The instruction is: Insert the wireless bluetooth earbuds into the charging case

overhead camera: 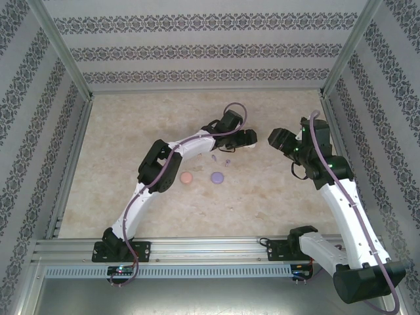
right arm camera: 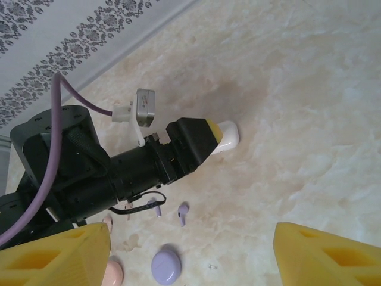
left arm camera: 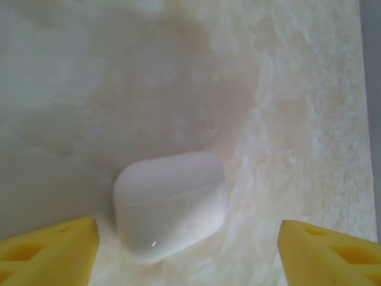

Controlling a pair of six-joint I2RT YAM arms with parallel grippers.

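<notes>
Left arm stretched to mid-table, elbow bent. left gripper (left arm camera: 187,262) sits low over tabletop, yellow fingers (left arm camera: 47,253) spread wide, clear gap each side of white charging case (left arm camera: 169,202), not touching it. Right arm leans in from right side, right gripper (right arm camera: 190,256) gaping too, nothing between. Case is glossy, rounded, lid down, resting on marbled table (left arm camera: 297,89). Two purple earbuds (right arm camera: 182,213) lie loose near purple case (right arm camera: 165,265), pink case (right arm camera: 112,271) just beside that.
</notes>
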